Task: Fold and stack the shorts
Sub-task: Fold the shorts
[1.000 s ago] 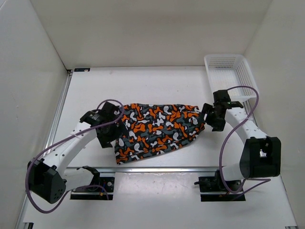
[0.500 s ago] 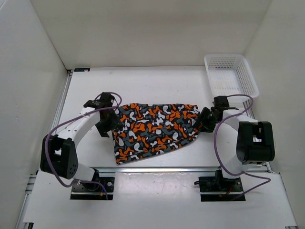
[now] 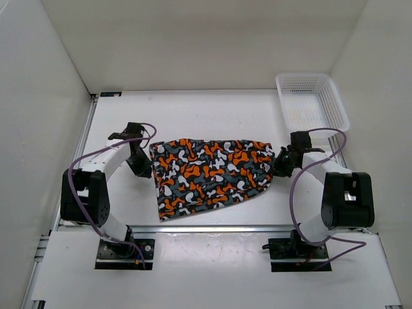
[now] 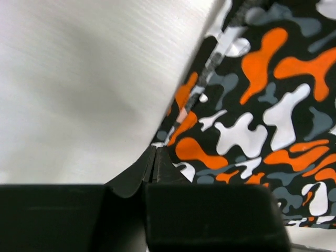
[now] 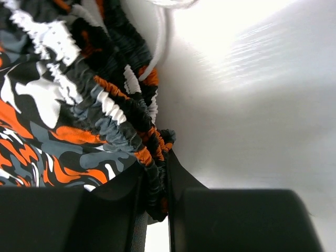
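The shorts [image 3: 212, 174], printed in orange, black, grey and white blotches, lie spread flat in the middle of the table. My left gripper [image 3: 149, 168] sits at their left edge. In the left wrist view its jaws [image 4: 155, 157] are pressed together, with the hem of the shorts [image 4: 252, 121] running into the tips. My right gripper [image 3: 280, 165] is at the right end. In the right wrist view it [image 5: 156, 184] is shut on the gathered elastic waistband [image 5: 131, 113], which bunches up between the fingers.
A white mesh basket [image 3: 312, 106] stands at the back right, just beyond the right arm. A white drawstring [image 5: 163, 42] trails from the waistband onto the table. White walls close in the table on the left, back and right.
Both grippers have gone from open to shut. The left one slid to the shorts' left hem and the right one moved in onto the waistband. The shorts have barely shifted.
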